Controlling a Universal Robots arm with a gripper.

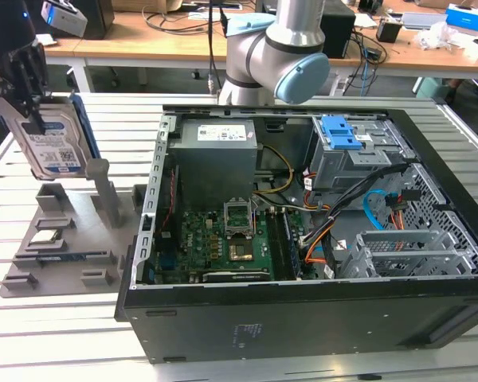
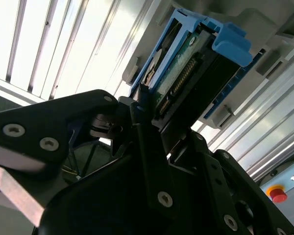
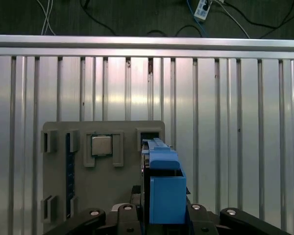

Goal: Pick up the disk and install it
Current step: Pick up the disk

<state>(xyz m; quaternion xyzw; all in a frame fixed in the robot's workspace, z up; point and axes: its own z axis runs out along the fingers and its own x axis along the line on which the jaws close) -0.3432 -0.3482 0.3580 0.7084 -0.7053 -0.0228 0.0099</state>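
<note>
Above the holder [image 1: 64, 259] by the table's [image 1: 64, 342] edge, the end effector [image 1: 32, 107] is clamped on the upright disk [image 1: 57, 147], which could slip from so narrow a grip.

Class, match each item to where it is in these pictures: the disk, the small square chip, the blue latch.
Items:
1. disk
2. small square chip
3. blue latch

Places:
A. on top of the drive cage inside the computer case
B. gripped by the end effector, raised over the grey holder
C. seated in a pocket of the grey holder

Pairs: 1-B, 2-C, 3-A
</note>
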